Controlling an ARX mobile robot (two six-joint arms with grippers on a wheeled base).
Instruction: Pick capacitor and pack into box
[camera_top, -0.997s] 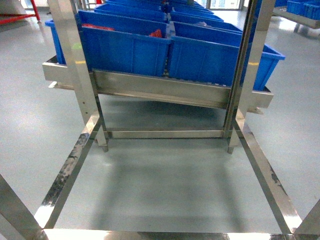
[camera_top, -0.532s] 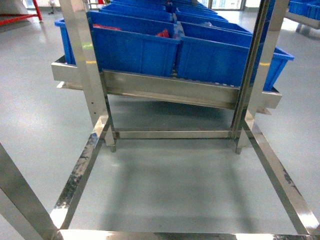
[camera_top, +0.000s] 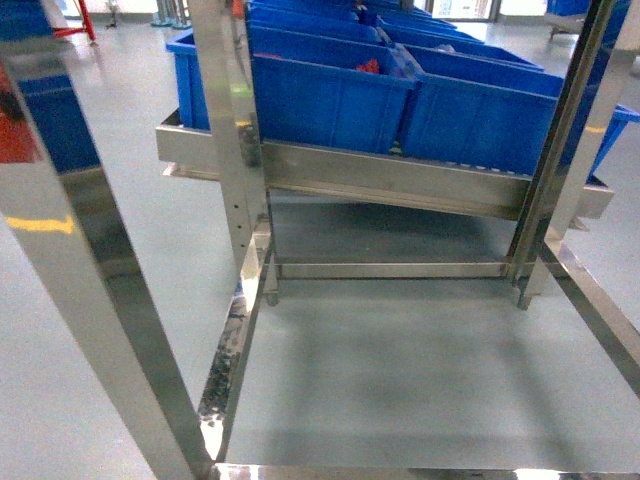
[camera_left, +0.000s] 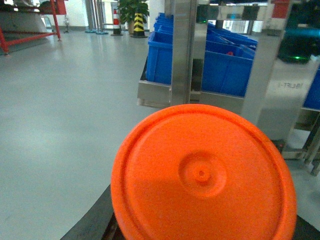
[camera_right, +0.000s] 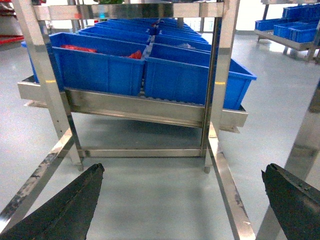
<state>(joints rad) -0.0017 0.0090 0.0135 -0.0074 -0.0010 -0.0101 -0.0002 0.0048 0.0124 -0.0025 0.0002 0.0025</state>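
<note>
Right gripper (camera_right: 182, 200) wide open, empty, aimed at blue bins (camera_right: 195, 75) ahead on steel rack (camera_right: 135, 107), ready for picking. Left gripper holding orange disc; whether it is the capacitor unclear. Box unseen.

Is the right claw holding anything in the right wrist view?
No, the two dark fingers of the right claw stand wide apart with only bare grey floor between them.
</note>
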